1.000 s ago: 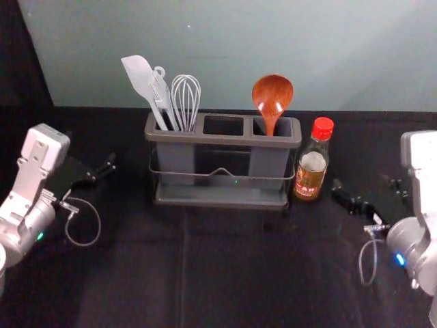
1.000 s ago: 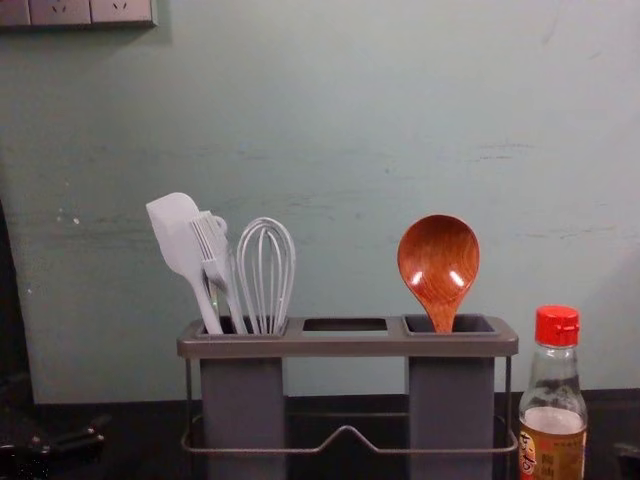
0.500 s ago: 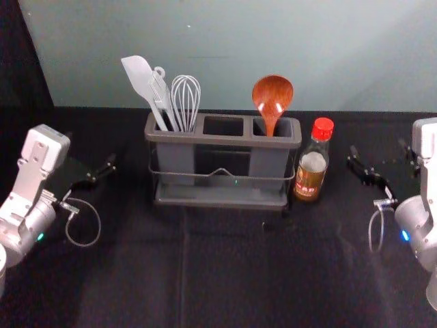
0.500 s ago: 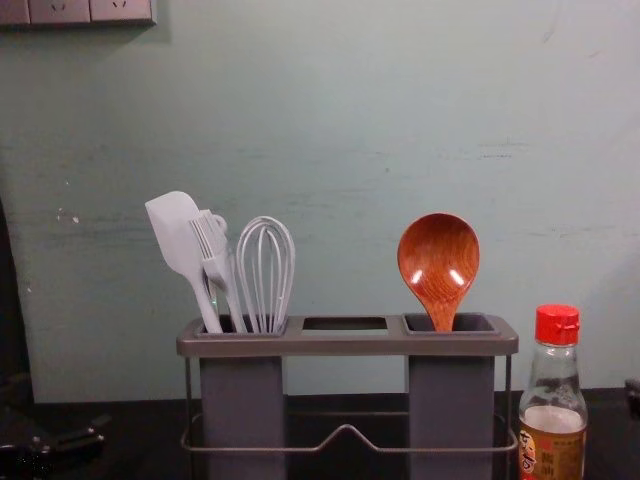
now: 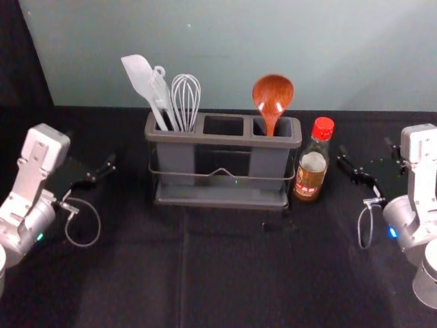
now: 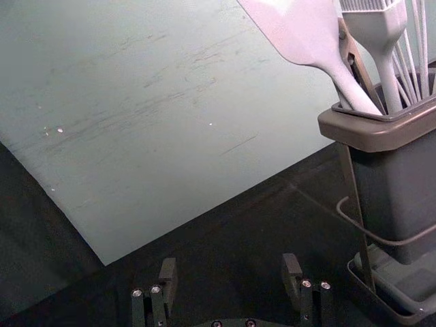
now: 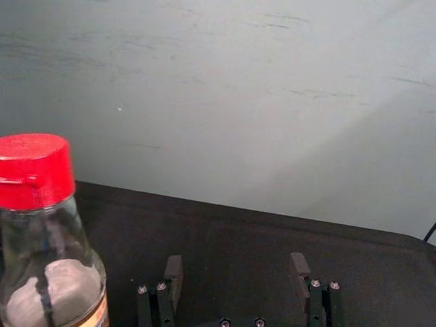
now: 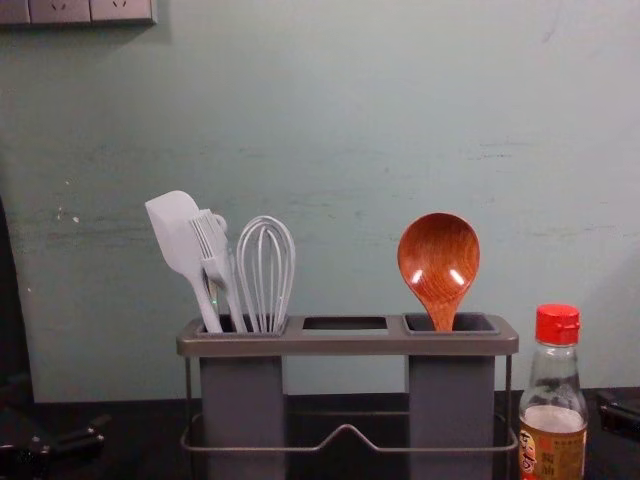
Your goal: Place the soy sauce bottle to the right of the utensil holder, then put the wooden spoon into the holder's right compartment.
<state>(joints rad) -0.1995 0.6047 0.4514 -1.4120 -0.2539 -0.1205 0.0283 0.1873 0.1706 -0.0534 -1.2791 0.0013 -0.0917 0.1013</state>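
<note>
The wooden spoon (image 5: 273,96) stands bowl-up in the right compartment of the grey utensil holder (image 5: 222,195). Close beside the holder's right end, the red-capped soy sauce bottle (image 5: 312,167) stands upright. My right gripper (image 5: 367,157) is a little right of the bottle, not touching it; in the right wrist view the same gripper (image 7: 237,276) is open and empty, with the bottle (image 7: 51,272) off to one side. Left of the holder, my left gripper (image 5: 109,167) is parked; its wrist view shows the gripper (image 6: 228,279) open with nothing held.
A white spatula (image 5: 141,78), a brush and a whisk (image 5: 186,99) stand in the holder's left compartment. A pale green wall (image 5: 225,41) rises behind the black-covered table (image 5: 225,273). A socket panel (image 8: 80,12) is on the wall at the upper left.
My right gripper has shifted first away toward the back and right, then slightly back left toward the bottle. The spoon, bottle, holder and left arm stay where they were.
</note>
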